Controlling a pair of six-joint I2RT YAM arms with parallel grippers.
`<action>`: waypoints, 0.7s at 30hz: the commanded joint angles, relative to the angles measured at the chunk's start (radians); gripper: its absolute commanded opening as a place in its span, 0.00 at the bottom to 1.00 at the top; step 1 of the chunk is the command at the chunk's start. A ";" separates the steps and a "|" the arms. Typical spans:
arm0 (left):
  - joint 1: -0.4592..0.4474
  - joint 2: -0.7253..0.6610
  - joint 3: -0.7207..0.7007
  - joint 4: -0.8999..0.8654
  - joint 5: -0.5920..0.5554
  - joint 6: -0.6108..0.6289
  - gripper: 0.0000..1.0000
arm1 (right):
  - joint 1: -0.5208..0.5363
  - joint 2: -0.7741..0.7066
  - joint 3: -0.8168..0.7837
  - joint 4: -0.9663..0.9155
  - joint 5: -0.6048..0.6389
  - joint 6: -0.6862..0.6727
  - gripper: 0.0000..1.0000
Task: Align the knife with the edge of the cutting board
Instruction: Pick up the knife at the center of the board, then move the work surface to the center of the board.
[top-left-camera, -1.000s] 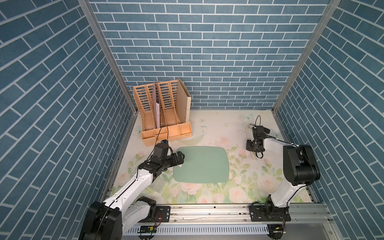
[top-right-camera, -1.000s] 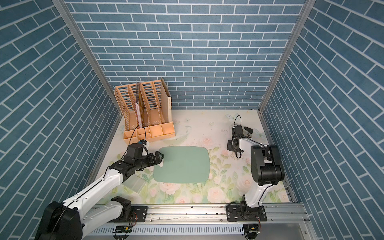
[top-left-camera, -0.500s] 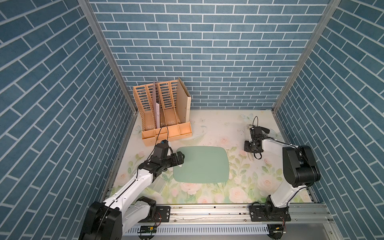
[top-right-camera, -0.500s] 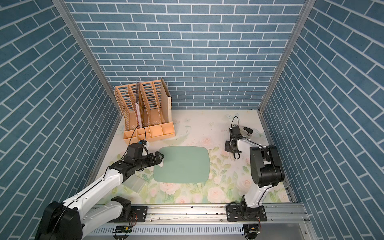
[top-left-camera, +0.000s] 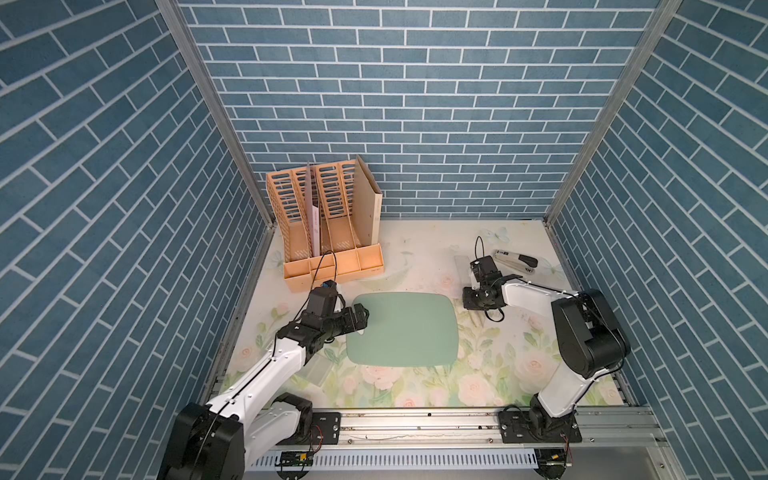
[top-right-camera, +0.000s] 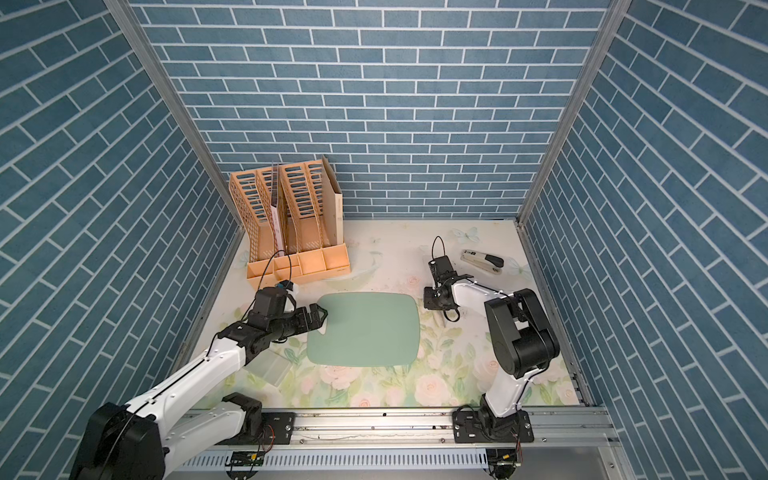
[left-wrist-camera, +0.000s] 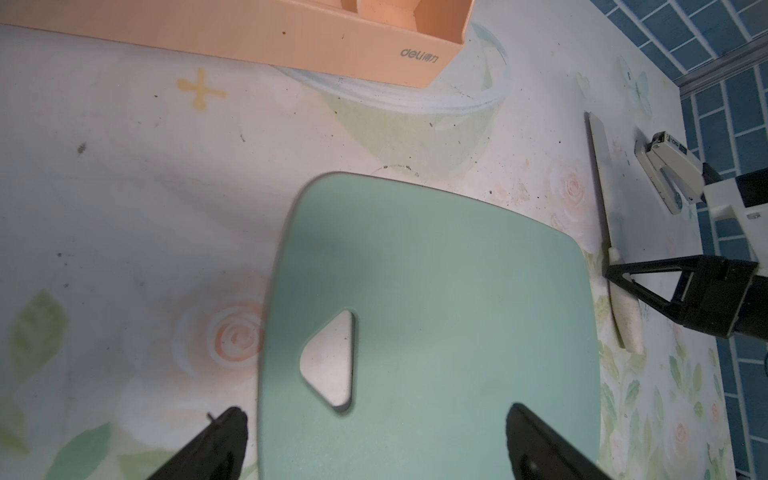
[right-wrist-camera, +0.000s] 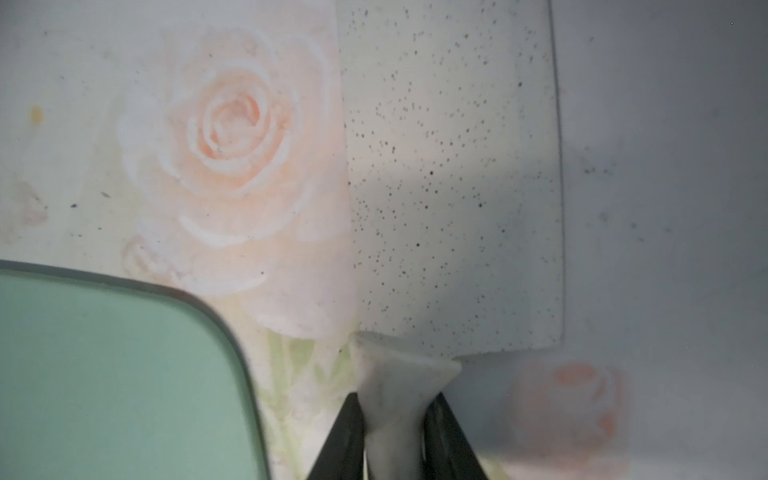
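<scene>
In both top views the knife (top-left-camera: 460, 267) lies flat just off the right edge of the cutting board (top-left-camera: 403, 328), jutting past its far corner. Left wrist view: the left claw (left-wrist-camera: 374, 434) is wide open over the board's holed end, and the file rack (left-wrist-camera: 291, 37) reads "deli". Right wrist view: the right claw (right-wrist-camera: 395, 415) pinches the knife handle; sliding it could pivot the blade or shove the unheld board.
</scene>
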 joint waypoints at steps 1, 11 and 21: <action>0.001 -0.004 -0.006 -0.011 -0.005 -0.005 1.00 | 0.007 0.023 -0.011 -0.091 -0.043 0.056 0.00; 0.001 0.007 0.009 -0.022 -0.009 -0.011 1.00 | 0.010 -0.118 -0.093 -0.064 -0.041 0.148 0.00; 0.003 0.000 0.006 -0.025 -0.019 -0.013 1.00 | 0.004 -0.304 -0.284 0.002 0.018 0.252 0.00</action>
